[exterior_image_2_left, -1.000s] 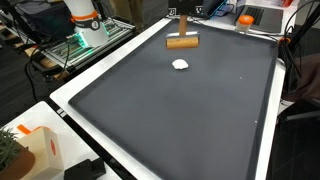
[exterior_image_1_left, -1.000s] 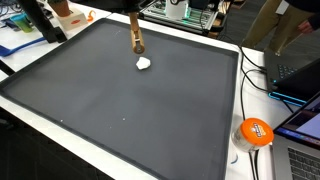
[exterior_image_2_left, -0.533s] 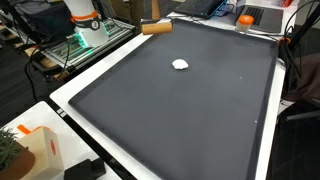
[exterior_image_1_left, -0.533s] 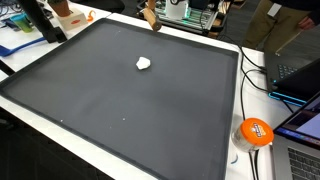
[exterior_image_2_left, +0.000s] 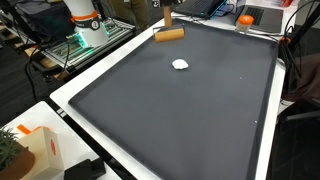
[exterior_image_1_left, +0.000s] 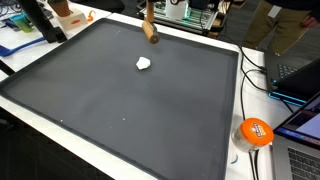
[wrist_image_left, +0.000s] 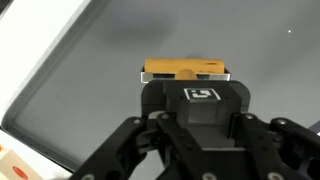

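Gripper closed on wooden roller, held at twelve o'clock edge of dark mat. Pickup apparently done. White lump, at roller's six o'clock, lies apart, untouched.

You had a short wooden bar pinched in the gripper, set crosswise just past its fingertips. Its upper face was tan-orange, with a silver strip along the lower edge. In an exterior view the bar lay roughly level below the gripper, at the far edge of the dark tabletop. It was held clear of the surface.
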Controlling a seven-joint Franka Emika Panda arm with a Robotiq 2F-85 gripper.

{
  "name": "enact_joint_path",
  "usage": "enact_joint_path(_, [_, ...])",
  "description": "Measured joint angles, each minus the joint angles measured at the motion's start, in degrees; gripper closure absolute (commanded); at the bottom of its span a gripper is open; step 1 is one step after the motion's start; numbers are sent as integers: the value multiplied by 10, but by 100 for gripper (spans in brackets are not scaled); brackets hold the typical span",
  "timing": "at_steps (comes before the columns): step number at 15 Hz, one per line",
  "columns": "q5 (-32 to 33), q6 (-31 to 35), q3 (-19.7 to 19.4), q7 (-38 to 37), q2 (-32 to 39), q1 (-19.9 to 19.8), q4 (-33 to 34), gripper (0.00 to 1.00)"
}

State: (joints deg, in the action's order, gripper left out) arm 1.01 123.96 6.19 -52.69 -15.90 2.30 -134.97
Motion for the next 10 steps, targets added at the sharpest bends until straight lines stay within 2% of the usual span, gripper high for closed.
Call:
enact_joint_path(3, [3,56,14,-59,47,-3,2,78])
enact_joint_path(7, [9,89,21,-149,84,-3,7,78])
enact_joint_path(8, [16,96,22,-185,90,-3,10,53])
enact_joint_path(10, [36,96,27,-250,99,-3,17,53])
